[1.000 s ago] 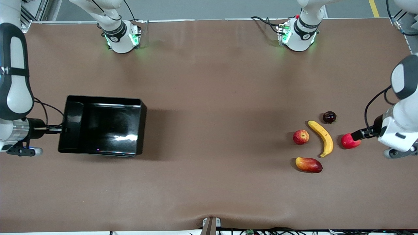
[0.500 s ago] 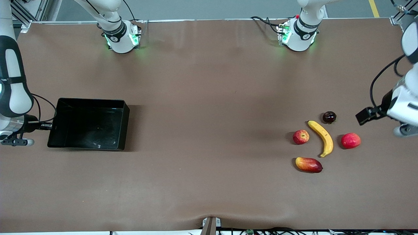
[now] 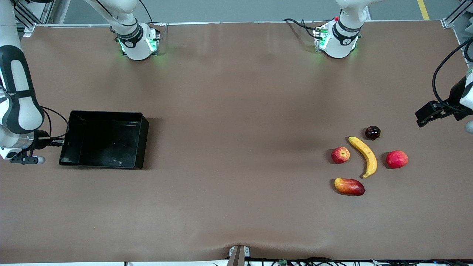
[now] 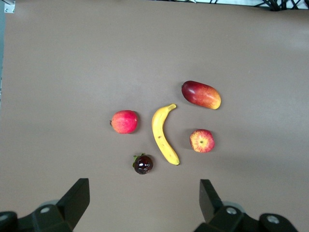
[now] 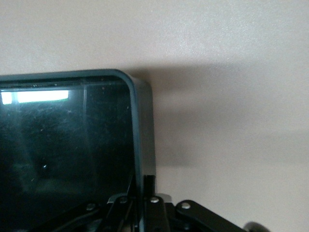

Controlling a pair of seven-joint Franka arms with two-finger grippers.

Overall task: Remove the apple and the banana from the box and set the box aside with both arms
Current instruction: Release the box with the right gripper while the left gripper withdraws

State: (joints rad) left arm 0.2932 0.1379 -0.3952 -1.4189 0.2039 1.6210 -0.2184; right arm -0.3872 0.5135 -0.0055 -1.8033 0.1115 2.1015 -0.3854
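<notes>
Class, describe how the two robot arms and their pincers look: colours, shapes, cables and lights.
Both arms have glossy white rounded shells with black joint bands; green lights glow at their bases. Loose black cables loop beside each wrist. The left pincer has black angular fingers; the right pincer is slim and dark.

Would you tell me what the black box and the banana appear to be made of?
The box looks like glossy black plastic: its floor mirrors a bright light in the right wrist view, and its thin walls have rounded corners. The banana seems moulded plastic or foam, evenly yellow with a smooth, faintly shiny skin; which, I cannot tell.
</notes>
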